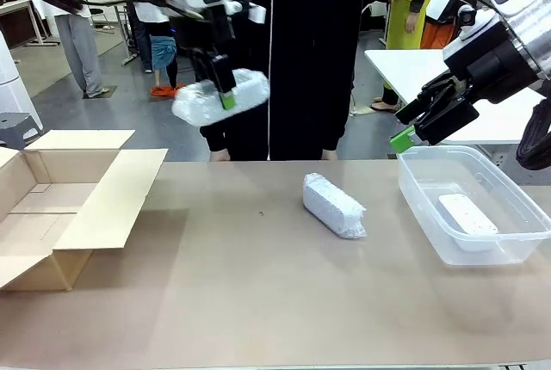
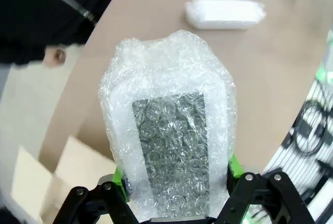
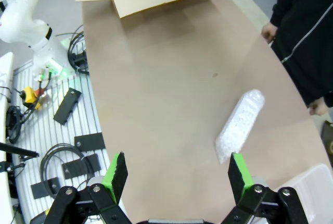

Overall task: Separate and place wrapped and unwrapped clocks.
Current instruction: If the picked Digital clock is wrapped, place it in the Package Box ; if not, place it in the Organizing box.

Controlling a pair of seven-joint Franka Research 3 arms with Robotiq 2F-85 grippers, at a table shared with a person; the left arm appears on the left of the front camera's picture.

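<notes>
Wrapped clock [image 1: 196, 105] sits clamped in my raised left gripper [image 1: 224, 95]; my right gripper [image 3: 177, 174] hovers wide open near the tub [image 1: 415, 191].

No lettering, label, brand, number or sign is legible on anything here.

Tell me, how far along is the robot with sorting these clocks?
Done: one unwrapped white clock lies in the clear tub. In hand: the left claw holds a bubble-wrapped clock in the air, not yet over the cardboard box. Left: a second wrapped clock lies mid-table, untouched, and the right claw hangs open near the tub.
</notes>
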